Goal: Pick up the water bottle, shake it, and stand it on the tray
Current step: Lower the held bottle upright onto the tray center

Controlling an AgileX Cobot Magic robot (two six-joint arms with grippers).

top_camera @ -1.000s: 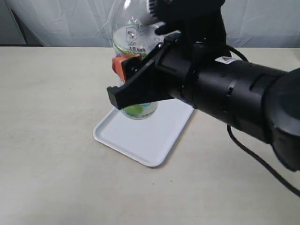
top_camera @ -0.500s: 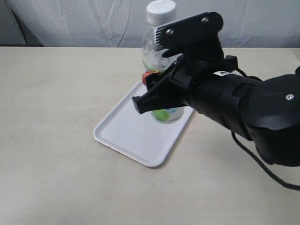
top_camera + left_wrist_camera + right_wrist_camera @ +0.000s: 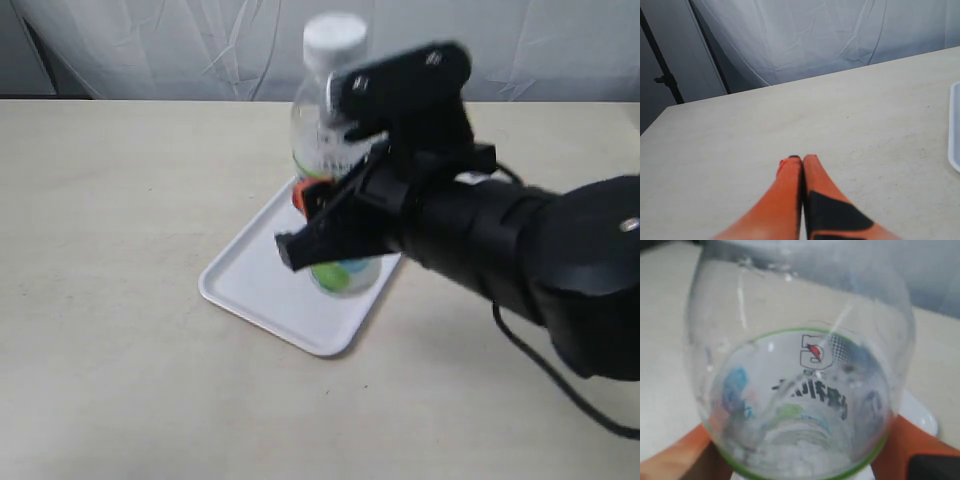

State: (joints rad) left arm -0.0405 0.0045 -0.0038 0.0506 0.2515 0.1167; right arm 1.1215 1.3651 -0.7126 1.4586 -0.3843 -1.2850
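Though its cap [image 3: 334,38] is white, the water bottle [image 3: 318,125] is clear.

Pale beige tabletop [image 3: 100,300] over which I work: matte, faintly scuffed. Behind its far edge hangs a creased white fabric backdrop [image 3: 150,50]. Beside the backdrop stands a dark pole [image 3: 662,57] bearing a small clamp.
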